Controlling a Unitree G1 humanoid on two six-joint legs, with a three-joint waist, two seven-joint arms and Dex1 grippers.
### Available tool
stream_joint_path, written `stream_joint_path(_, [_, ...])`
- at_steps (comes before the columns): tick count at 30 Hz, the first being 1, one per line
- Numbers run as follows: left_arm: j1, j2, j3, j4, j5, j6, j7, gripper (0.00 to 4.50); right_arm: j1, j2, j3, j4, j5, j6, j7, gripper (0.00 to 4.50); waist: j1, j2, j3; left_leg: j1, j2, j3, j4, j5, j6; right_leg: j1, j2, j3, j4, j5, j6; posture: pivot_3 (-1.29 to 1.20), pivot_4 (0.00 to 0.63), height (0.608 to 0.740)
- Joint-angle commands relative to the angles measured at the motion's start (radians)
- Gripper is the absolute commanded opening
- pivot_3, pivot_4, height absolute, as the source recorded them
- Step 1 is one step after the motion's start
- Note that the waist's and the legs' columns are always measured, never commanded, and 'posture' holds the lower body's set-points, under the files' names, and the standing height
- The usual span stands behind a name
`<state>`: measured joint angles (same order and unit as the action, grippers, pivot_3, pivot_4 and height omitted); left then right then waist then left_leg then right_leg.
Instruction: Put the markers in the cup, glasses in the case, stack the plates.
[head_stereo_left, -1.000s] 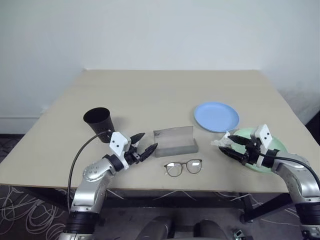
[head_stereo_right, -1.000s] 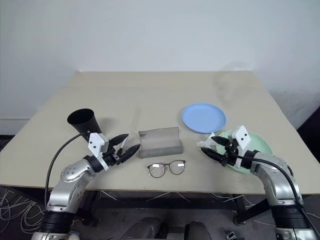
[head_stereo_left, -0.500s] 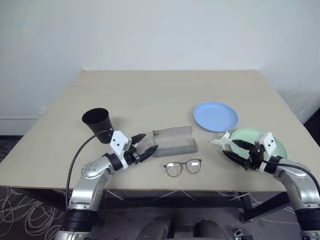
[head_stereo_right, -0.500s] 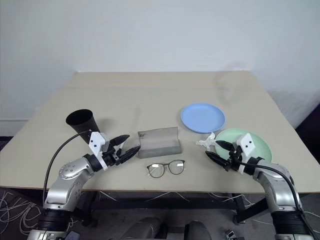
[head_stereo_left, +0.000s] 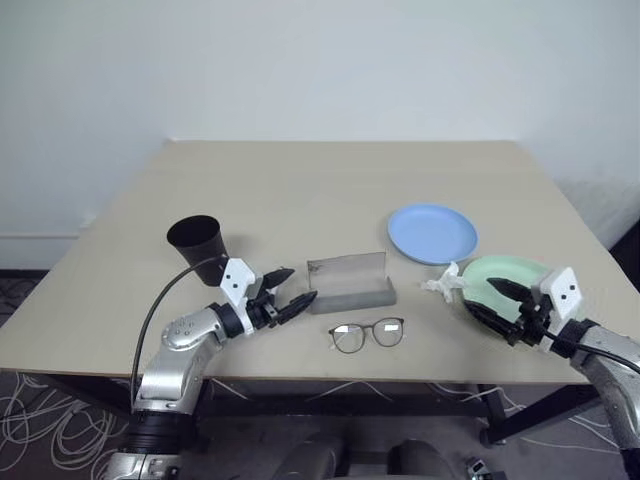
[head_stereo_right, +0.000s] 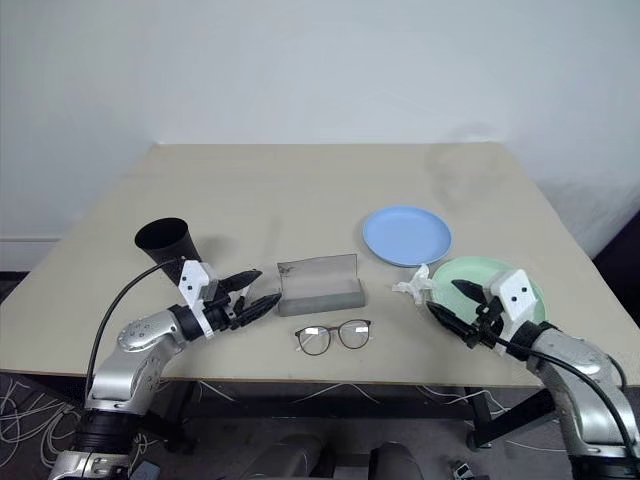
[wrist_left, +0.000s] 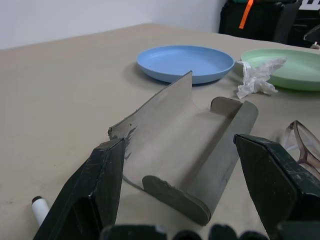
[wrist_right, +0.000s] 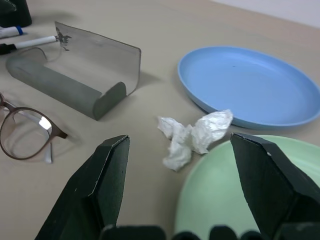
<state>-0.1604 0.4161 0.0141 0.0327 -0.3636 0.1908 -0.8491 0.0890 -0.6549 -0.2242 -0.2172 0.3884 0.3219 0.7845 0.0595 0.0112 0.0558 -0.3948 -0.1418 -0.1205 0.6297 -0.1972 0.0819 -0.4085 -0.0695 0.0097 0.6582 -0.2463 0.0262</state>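
Setting: an indoor robot test area, lab-like. A plain beige table (head_stereo_left: 340, 190) stands against a bare white wall (head_stereo_left: 320, 60) filling the upper half of the frame. Loose cables (head_stereo_left: 60, 430) lie on a patterned floor at lower left. Black equipment cases (wrist_left: 260, 20) stand at the upper right of the left wrist view.

Bright, even light — soft faint shadows, sharp focus, no glare.

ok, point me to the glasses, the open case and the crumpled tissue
glasses (head_stereo_left: 366, 334), left eye view, on the bridge.
case (head_stereo_left: 352, 294), left eye view, on its grey base.
crumpled tissue (wrist_right: 192, 136), right wrist view, on its middle.
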Motion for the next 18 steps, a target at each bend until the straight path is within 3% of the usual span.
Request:
stream_joint_path(1, [-0.034, -0.024, -0.026, -0.003, 0.008, -0.023, -0.004, 3.63, 0.002, -0.015, -0.011, -0.035, -0.022, 0.014, -0.03, 3.5, 0.0, 0.0, 0.0, 0.0, 0.0, 0.0, 0.0, 0.0, 0.0, 0.0, 0.0, 0.0, 0.0, 0.0, 0.0, 0.0, 0.0, 0.736])
stream_joint_path(18, [-0.077, -0.071, -0.047, 0.059, 0.04, -0.072, 0.001, 3.63, -0.047, 0.133, 0.17, -0.026, -0.266, 0.049, -0.32, 3.5, 0.0, -0.001, 0.0, 0.0, 0.0, 0.001, 0.001, 0.0, 0.0, 0.0, 0.001, 0.001, 0.0, 0.0, 0.0, 0.0, 0.0, 0.736])
